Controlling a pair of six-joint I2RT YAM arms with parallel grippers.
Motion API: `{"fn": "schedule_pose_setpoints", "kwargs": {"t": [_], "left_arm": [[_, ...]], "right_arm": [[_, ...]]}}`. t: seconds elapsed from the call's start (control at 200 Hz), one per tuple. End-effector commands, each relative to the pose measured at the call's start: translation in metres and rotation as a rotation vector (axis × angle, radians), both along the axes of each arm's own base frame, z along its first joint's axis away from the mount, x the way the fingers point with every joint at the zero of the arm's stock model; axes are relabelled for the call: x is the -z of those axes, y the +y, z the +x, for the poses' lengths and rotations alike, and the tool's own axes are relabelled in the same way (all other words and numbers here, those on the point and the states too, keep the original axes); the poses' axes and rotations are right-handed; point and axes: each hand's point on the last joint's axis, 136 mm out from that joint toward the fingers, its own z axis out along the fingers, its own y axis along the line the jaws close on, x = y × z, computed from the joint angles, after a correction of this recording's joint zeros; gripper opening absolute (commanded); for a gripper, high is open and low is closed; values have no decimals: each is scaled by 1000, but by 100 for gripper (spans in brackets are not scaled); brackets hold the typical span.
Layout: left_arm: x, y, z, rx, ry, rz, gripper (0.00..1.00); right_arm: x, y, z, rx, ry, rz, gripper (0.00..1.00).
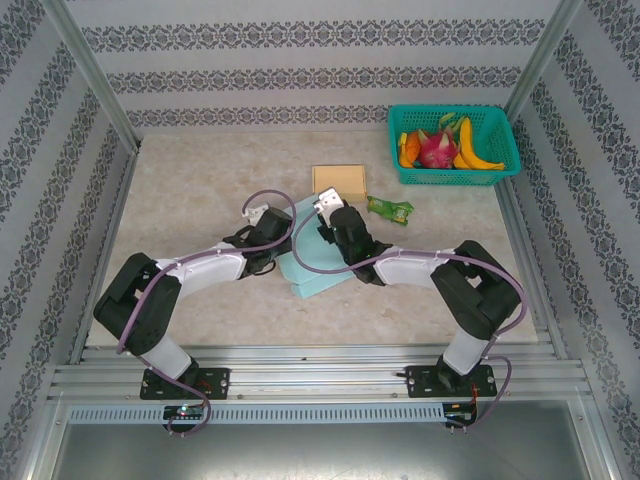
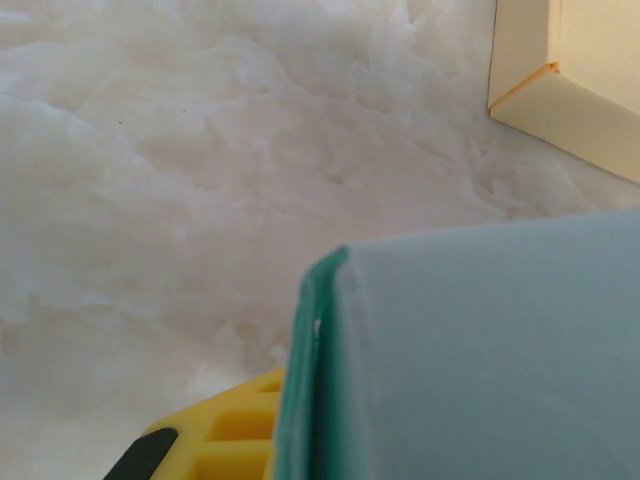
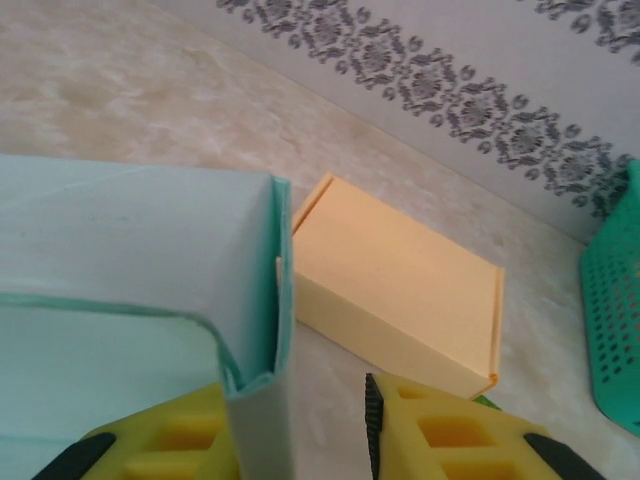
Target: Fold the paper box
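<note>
The teal paper box (image 1: 312,268) lies half-folded mid-table between both arms. My left gripper (image 1: 272,222) is at its left edge. In the left wrist view a raised doubled teal wall (image 2: 318,370) stands hard against the one yellow finger (image 2: 225,435) in sight, and the gripper (image 2: 300,445) is shut on that wall. My right gripper (image 1: 330,206) is at the box's far right corner. In the right wrist view the folded teal corner (image 3: 262,300) leans on the left finger (image 3: 165,440), while the right finger (image 3: 440,430) stands apart from it, so this gripper (image 3: 300,435) is open around the wall.
A closed cream box (image 1: 339,182) (image 3: 400,290) sits just beyond the teal one. A green packet (image 1: 390,209) lies to its right. A teal basket (image 1: 505,150) of fruit stands at the back right. Patterned walls enclose the table.
</note>
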Motion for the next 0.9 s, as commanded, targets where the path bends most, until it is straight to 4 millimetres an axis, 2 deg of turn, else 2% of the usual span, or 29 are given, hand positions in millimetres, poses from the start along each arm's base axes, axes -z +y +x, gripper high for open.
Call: {"fn": "schedule_pose_setpoints", "kwargs": {"t": [0.0, 0.2, 0.295, 0.34, 0.45, 0.525, 0.744, 0.899], "left_arm": [[12, 51, -16, -213, 82, 154, 0], [16, 50, -17, -242, 90, 141, 1], [15, 50, -16, -241, 83, 137, 1], [15, 49, -16, -237, 84, 138, 1], [14, 45, -13, -230, 86, 128, 1], [16, 40, -10, -216, 90, 114, 1], [24, 30, -7, -189, 117, 89, 1], [23, 26, -7, -178, 120, 73, 1]], "right_arm": [[-2, -79, 17, 403, -57, -121, 30], [-1, -100, 18, 483, -58, -100, 31], [3, -104, 21, 448, -27, -50, 32], [8, -95, 22, 365, 10, -13, 35], [21, -58, 16, 104, 98, 103, 45], [26, -44, 10, 17, 124, 122, 48], [37, -43, 9, 9, 156, 84, 53], [57, -46, 10, 27, 187, 23, 54]]}}
